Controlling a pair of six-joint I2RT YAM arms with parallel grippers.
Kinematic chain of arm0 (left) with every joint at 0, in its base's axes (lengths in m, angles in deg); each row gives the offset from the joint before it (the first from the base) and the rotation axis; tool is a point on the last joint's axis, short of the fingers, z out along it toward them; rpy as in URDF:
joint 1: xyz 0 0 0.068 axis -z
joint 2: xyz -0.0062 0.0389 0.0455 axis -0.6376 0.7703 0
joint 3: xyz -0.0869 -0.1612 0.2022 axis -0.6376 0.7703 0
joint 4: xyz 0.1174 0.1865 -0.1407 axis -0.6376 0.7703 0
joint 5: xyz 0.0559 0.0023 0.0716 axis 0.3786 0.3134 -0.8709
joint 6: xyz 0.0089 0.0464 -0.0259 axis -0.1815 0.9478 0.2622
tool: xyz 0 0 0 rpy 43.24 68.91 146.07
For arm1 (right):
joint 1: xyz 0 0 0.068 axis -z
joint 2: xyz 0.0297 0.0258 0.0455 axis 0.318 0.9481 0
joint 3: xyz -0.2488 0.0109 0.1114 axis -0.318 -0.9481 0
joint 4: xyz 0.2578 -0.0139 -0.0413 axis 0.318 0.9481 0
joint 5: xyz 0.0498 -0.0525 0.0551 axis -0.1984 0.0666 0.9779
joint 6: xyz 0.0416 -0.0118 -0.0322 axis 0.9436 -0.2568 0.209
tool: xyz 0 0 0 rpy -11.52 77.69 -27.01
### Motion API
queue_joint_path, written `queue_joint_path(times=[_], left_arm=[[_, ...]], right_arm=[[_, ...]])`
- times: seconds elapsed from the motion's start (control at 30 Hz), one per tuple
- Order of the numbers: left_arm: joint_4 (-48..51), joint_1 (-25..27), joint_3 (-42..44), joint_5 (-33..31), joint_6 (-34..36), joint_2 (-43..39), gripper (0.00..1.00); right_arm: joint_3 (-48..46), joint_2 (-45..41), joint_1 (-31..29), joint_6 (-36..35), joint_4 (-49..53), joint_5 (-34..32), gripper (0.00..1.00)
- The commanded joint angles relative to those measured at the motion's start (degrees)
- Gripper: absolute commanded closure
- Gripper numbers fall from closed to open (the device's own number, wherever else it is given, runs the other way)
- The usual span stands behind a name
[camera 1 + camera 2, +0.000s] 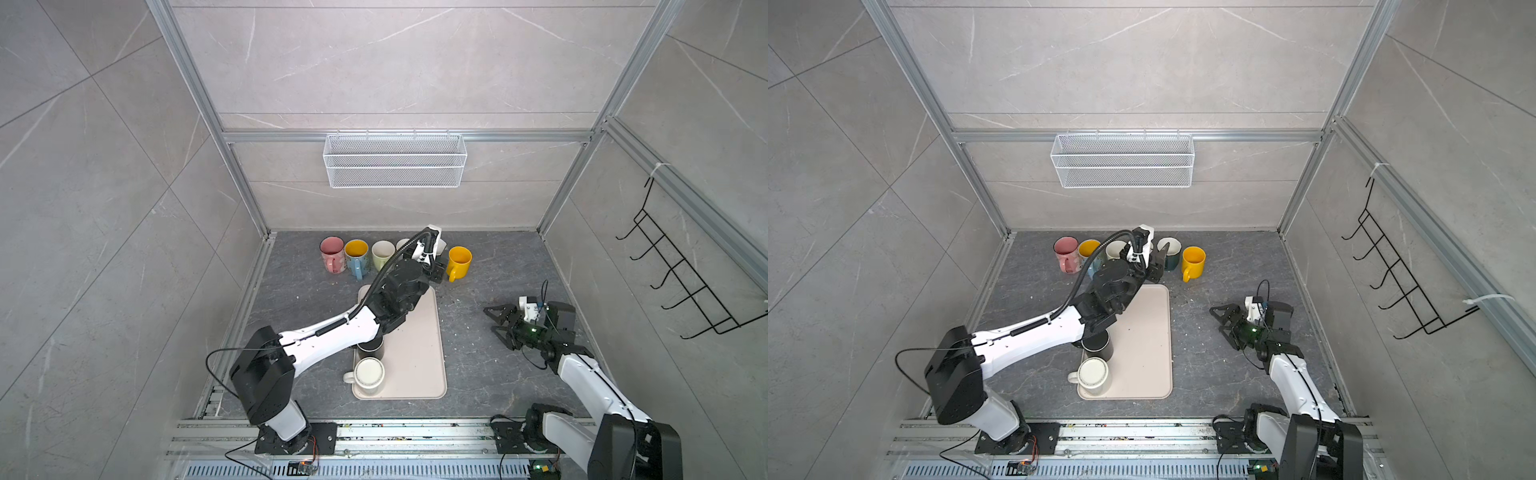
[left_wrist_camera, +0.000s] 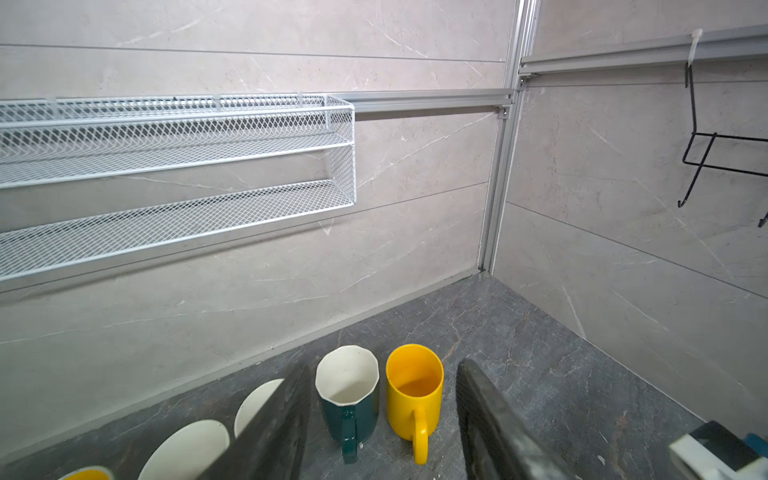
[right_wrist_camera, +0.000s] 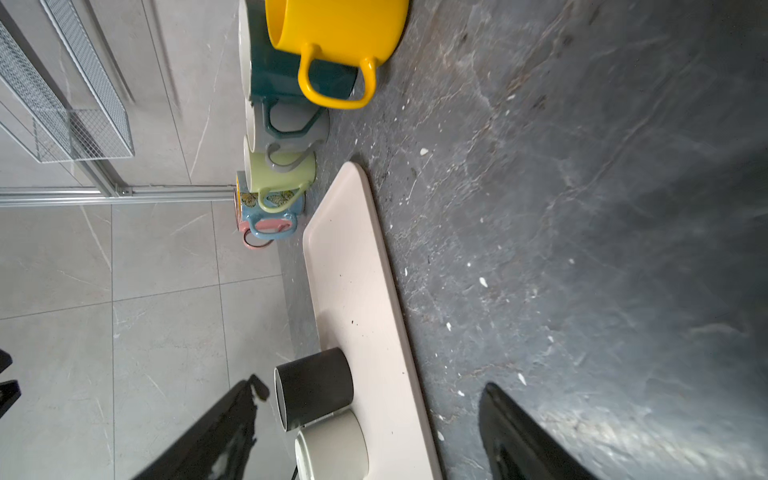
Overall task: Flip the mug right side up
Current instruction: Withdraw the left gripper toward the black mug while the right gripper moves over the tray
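Observation:
Two mugs stand upside down on the beige tray [image 1: 419, 353]: a black mug [image 1: 371, 347], partly under my left arm, and a white mug [image 1: 369, 374] in front of it. Both also show in the right wrist view, the black mug [image 3: 316, 388] and the white mug [image 3: 332, 449]. My left gripper [image 1: 1156, 262] is open and holds nothing, well above an upright dark green mug [image 2: 349, 399] and a yellow mug [image 2: 413, 390] in the back row. My right gripper [image 1: 490, 320] is open and holds nothing, low over the table right of the tray.
Upright mugs line the back wall: pink [image 1: 332, 253], blue [image 1: 356, 257], pale green [image 1: 382, 254], grey, dark green [image 1: 1170, 253], yellow [image 1: 459, 262]. A white wire basket [image 1: 395, 160] hangs on the back wall. A black hook rack [image 1: 685, 282] hangs on the right wall.

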Motion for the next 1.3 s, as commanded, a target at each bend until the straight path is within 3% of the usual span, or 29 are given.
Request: queue_joint_path(times=[0.0, 0.2, 0.4, 0.5, 0.63, 0.8, 1.0, 1.13, 1.27], left_arm=[[1.5, 0.3, 1.8, -3.4, -1.8, -6.2, 0.42], [12.0, 0.3, 4.8, -11.7, -3.0, -14.8, 0.42], [31.6, 0.3, 5.8, -29.5, -15.3, -22.9, 0.43], [42.5, 0.3, 7.0, -33.9, -25.6, -27.1, 0.43], [63.7, 0.3, 8.8, -39.1, -50.2, -32.0, 0.44], [82.2, 0.3, 11.6, -37.7, -77.6, -37.4, 0.48], [91.6, 0.3, 17.6, -32.0, -101.4, -41.2, 0.49], [92.7, 0.3, 22.1, -27.3, -112.8, -42.5, 0.49], [90.4, 0.3, 25.8, -24.2, -118.9, -43.9, 0.49]], right_arm=[[-0.1, 2.0, -4.3, 2.7, -4.5, -3.1, 0.14], [2.6, 7.1, -14.5, 5.2, -9.1, -8.8, 0.15], [6.0, 14.4, -22.7, 7.1, -13.9, -12.0, 0.14], [8.8, 18.2, -26.3, 6.9, -14.4, -13.2, 0.15], [12.2, 22.0, -30.5, 6.9, -15.3, -14.8, 0.15], [16.9, 25.6, -34.3, 5.6, -14.1, -15.4, 0.15], [21.1, 28.7, -37.7, 4.0, -12.1, -16.6, 0.14], [22.6, 30.9, -38.8, 3.7, -11.9, -16.6, 0.14], [23.5, 32.7, -39.3, 3.6, -11.9, -16.3, 0.14]])
